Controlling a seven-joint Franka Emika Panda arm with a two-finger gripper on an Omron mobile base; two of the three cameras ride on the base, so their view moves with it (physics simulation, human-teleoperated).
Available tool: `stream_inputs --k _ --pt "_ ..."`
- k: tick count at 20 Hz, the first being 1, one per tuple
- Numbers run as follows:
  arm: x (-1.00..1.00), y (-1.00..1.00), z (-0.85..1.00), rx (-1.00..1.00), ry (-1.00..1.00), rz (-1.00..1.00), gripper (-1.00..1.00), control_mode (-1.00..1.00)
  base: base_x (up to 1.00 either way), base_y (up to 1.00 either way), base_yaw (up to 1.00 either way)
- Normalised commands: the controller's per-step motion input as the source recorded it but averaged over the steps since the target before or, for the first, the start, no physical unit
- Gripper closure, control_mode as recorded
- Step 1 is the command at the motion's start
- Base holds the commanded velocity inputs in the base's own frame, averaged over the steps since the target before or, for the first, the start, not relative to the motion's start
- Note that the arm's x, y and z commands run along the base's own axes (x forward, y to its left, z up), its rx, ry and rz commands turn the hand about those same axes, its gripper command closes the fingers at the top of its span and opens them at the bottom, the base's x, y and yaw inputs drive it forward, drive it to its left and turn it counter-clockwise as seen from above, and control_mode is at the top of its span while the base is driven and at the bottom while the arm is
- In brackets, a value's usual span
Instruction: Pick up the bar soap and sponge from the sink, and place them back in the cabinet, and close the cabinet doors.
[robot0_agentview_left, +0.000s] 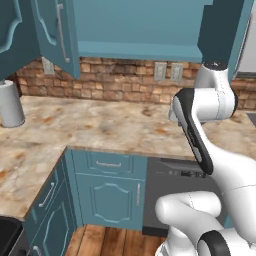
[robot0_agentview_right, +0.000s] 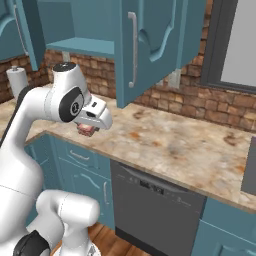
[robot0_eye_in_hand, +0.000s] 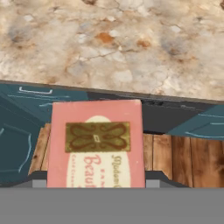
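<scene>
My gripper (robot0_eye_in_hand: 96, 177) is shut on the bar soap (robot0_eye_in_hand: 96, 140), a pink block with a gold emblem and script lettering. In the right base view the soap (robot0_agentview_right: 87, 130) hangs under the hand (robot0_agentview_right: 95, 116) at the front edge of the counter, over the lower cupboards. Higher up the cabinet stands open, showing its teal shelf (robot0_agentview_left: 140, 50) (robot0_agentview_right: 82, 46). Its doors (robot0_agentview_left: 55, 35) (robot0_agentview_right: 150, 45) are swung out over the counter. A dark grey strip of the sink (robot0_agentview_right: 249, 172) shows at the far right. The sponge is out of view.
The marbled counter (robot0_agentview_left: 100, 125) runs into a corner on the left, where a paper towel roll (robot0_agentview_left: 10, 102) stands. A dark dishwasher (robot0_agentview_right: 155, 210) sits below the counter beside teal cupboards (robot0_agentview_left: 110, 195). The open door (robot0_agentview_right: 150, 45) hangs just right of the arm.
</scene>
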Motion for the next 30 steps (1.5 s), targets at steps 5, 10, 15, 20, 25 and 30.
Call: stream_inputs --k 5,10,15,20,25,30 --pt "0.00 0.00 0.00 0.00 0.00 0.00 1.00 1.00 0.32 0.50 -0.19" --pt "0.00 0.00 0.00 0.00 0.00 0.00 1.00 1.00 0.38 0.52 -0.19" --pt "0.00 0.00 0.00 0.00 0.00 0.00 1.00 1.00 0.61 0.26 -0.18" --pt "0.00 0.00 0.00 0.00 0.00 0.00 1.00 1.00 0.60 0.22 -0.19" --pt "0.00 0.00 0.00 0.00 0.00 0.00 1.00 1.00 0.47 0.00 -0.24" --pt "0.00 0.00 0.00 0.00 0.00 0.00 1.00 1.00 0.41 0.00 -0.22"
